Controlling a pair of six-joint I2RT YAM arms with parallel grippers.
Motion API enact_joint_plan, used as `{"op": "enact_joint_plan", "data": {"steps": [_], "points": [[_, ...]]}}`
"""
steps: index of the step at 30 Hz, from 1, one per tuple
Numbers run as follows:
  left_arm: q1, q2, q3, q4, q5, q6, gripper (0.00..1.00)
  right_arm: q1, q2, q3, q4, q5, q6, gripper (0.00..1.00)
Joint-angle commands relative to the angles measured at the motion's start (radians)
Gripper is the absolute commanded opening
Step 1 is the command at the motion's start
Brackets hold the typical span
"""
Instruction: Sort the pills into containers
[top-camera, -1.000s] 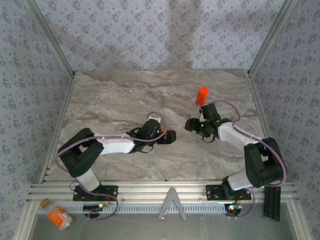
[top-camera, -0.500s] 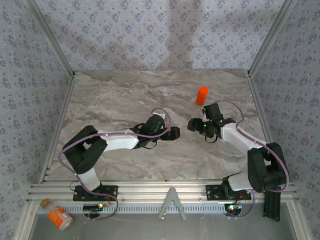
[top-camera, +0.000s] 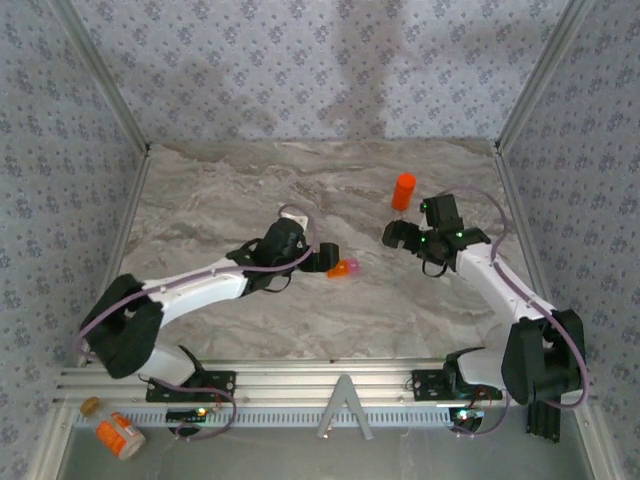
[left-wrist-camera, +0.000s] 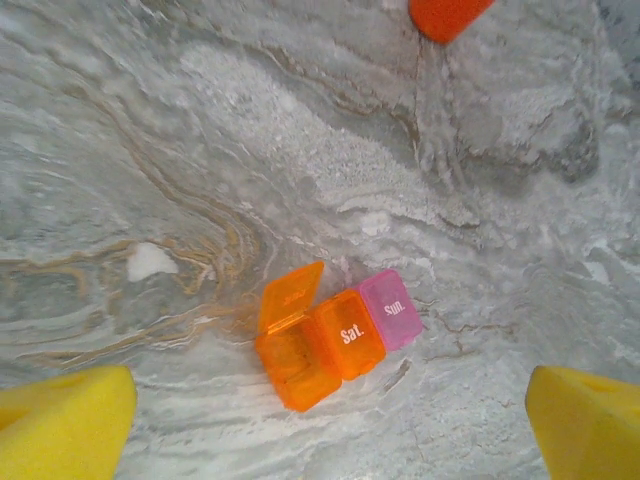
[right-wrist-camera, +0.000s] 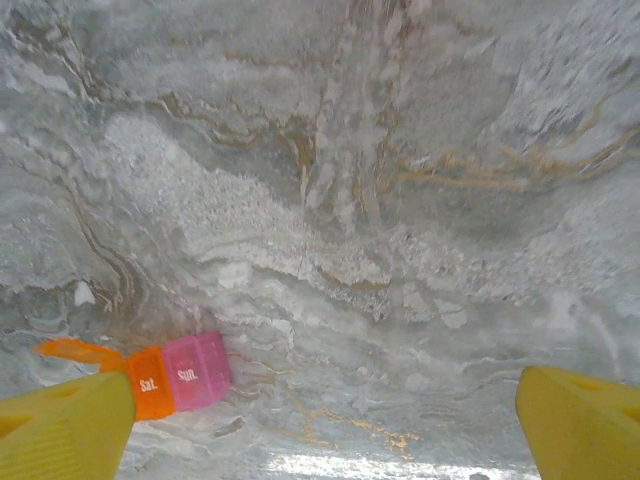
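**—** Under the left gripper (left-wrist-camera: 320, 425), what's lying there?

**—** The pill box (left-wrist-camera: 335, 345), flat on the table (left-wrist-camera: 150, 120), one orange lid (left-wrist-camera: 290, 295) up, probably for loading. Jaws spread, empty.

**—** Farther back?

**—** Right gripper (top-camera: 402, 236) spread and empty too; bottle (top-camera: 403, 190) upright just beyond.

Soft, even light; faint wrist-view blur

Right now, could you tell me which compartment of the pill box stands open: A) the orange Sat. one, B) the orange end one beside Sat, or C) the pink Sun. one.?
B: on the pill box, the orange end lid is raised; Sat. and Sun. are shut.
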Motion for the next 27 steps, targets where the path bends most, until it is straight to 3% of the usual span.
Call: {"op": "enact_joint_plan", "data": {"steps": [1, 5, 10, 14, 19, 27], "points": [[0.027, -0.117, -0.034, -0.065, -0.057, 0.019, 1.00, -0.034, -0.012, 0.111, -0.065, 0.050, -0.056, 1.00], [0.089, -0.226, -0.020, -0.151, -0.094, 0.016, 1.00, -0.070, 0.059, 0.244, -0.093, 0.079, -0.093, 1.00], [0.208, -0.284, 0.019, -0.233, -0.061, 0.023, 1.00, -0.093, 0.202, 0.416, -0.111, 0.099, -0.111, 0.97], [0.297, -0.275, 0.060, -0.305, -0.023, 0.035, 1.00, -0.098, 0.370, 0.566, -0.154, 0.075, -0.114, 0.92], [0.379, -0.241, 0.064, -0.316, 0.051, 0.032, 1.00, -0.087, 0.565, 0.756, -0.226, 0.157, -0.146, 0.90], [0.421, -0.150, 0.057, -0.224, 0.135, 0.008, 1.00, -0.074, 0.825, 1.017, -0.334, 0.207, -0.216, 0.93]]}}
